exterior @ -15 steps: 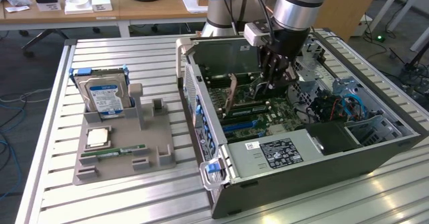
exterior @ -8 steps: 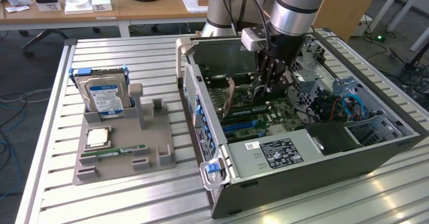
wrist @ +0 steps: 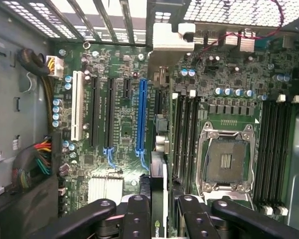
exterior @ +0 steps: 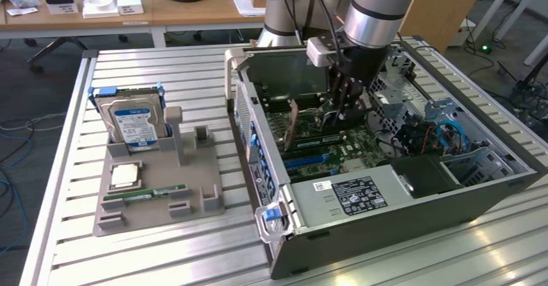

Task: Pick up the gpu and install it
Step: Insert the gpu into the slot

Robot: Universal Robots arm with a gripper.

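The open computer case [exterior: 274, 170] lies on its side on the slatted table. My gripper [exterior: 342, 109] reaches down into it over the motherboard [exterior: 330, 148]. In the wrist view the gpu [wrist: 158, 179] stands on edge between my black fingers [wrist: 137, 216], and my gripper [wrist: 162, 215] is shut on it. The card's silver bracket [wrist: 172, 37] points at the case's perforated rear wall. Seen from above, the card's edge runs right beside the long blue slot [wrist: 141, 117], on the side of the processor socket. Whether it touches a slot I cannot tell.
On the exterior view's left a grey holder [exterior: 158, 196] carries a hard drive [exterior: 135, 122] in a blue frame, a processor chip [exterior: 125, 176] and a RAM stick [exterior: 145, 193]. Inside the case are the power supply [exterior: 360, 193], cable bundles [wrist: 32, 164] and the bare processor socket [wrist: 226, 159].
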